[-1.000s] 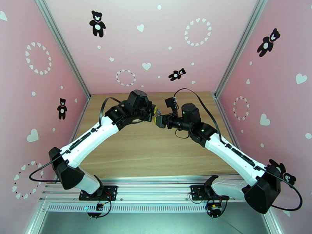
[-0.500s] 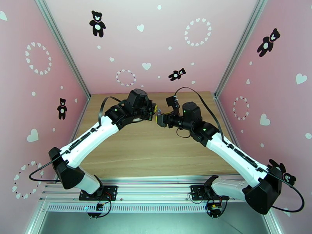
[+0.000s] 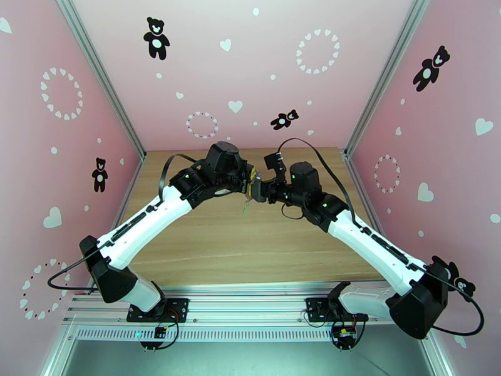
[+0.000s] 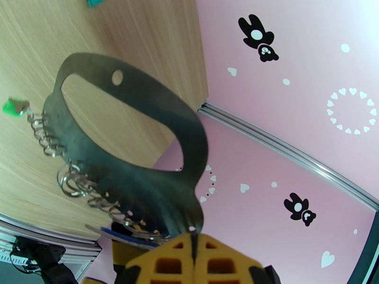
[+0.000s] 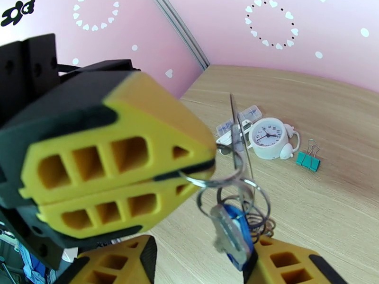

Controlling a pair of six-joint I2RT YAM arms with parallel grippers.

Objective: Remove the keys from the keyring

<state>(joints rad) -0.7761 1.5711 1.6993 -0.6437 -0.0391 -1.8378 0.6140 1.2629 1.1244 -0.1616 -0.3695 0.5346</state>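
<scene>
**q:** so how far along was this judged to be? was anything off yet?

**a:** nope, nothing was seen removed. Nearest, the right gripper (image 5: 199, 256) was held with its jaws apart. The blue key (image 5: 234, 233) was caught hanging between them, close against one finger. Whether it was actually pinched couldn't be told. Just past that, the key was seen threaded on the small metal rings (image 5: 239, 183), which were bunched right at the tip of the left gripper (image 5: 192, 169).

**q:** and the left one?

**a:** clamped fully shut on the grey strap of the keyring (image 4: 142, 105), which was held up in the air over the middle of the table (image 5: 341, 199). The green key (image 4: 14, 107) was seen dangling at the end of the chain (image 4: 45, 140). Farther back, a white clock (image 5: 270, 136) and a teal binder clip (image 5: 308, 161) were lying on the wood, well apart from all that. So both keys were reckoned to be left to do.
</scene>
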